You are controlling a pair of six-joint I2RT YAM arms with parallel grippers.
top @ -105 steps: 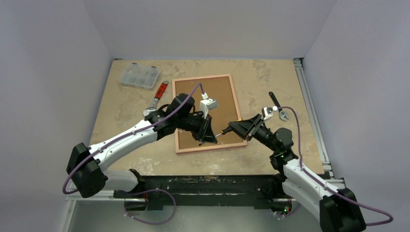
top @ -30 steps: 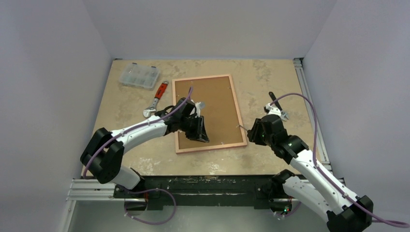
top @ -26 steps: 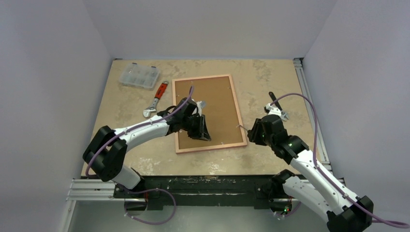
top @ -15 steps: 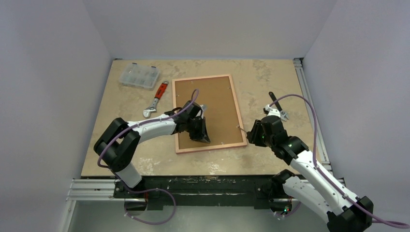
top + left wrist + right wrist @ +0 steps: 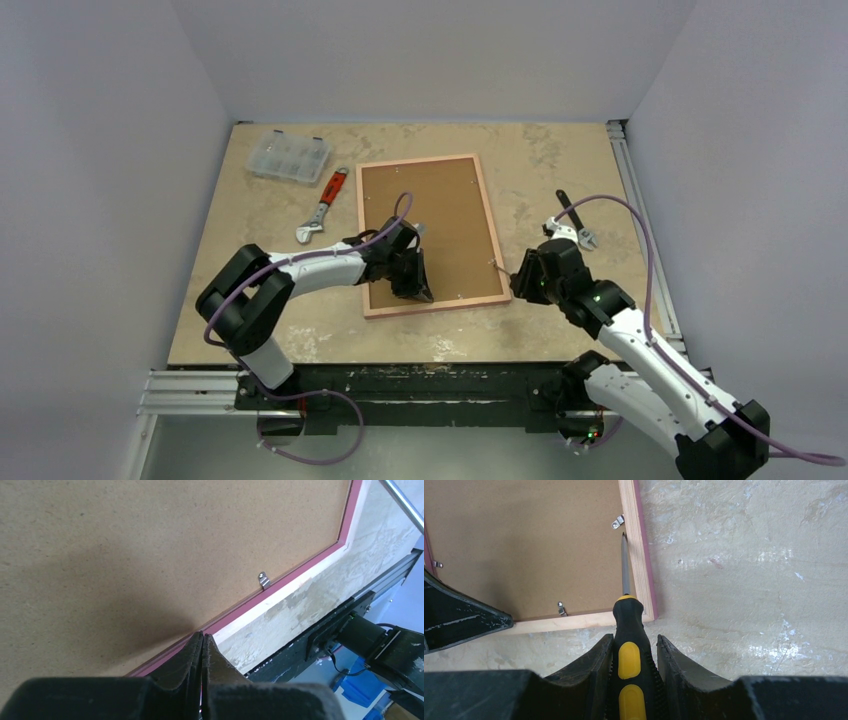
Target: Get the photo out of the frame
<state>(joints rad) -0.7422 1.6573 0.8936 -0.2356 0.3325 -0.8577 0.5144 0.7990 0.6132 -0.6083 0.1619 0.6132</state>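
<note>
Because the frame (image 5: pixel 430 235) lies back-up, its front is hidden. The left gripper (image 5: pixel 201 641) is clenched shut at its near rim, and the right gripper (image 5: pixel 634 644) grasps a screwdriver (image 5: pixel 627 612), tip beside a clip (image 5: pixel 618 522).

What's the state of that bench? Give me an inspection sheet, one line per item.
Surface: mottled beige table.
Job's things: frame flat, fibreboard back up, clips at its rim; photo not visible.
Clutter: clear organiser box, red-handled wrench, black-handled wrench.
Jaws: left jaws shut, tips at the frame's near rim; right jaws shut on a screwdriver, tip near a clip.
Cables: purple cables along both arms.
Surroundings: grey walls; metal rail at the right edge.
</note>
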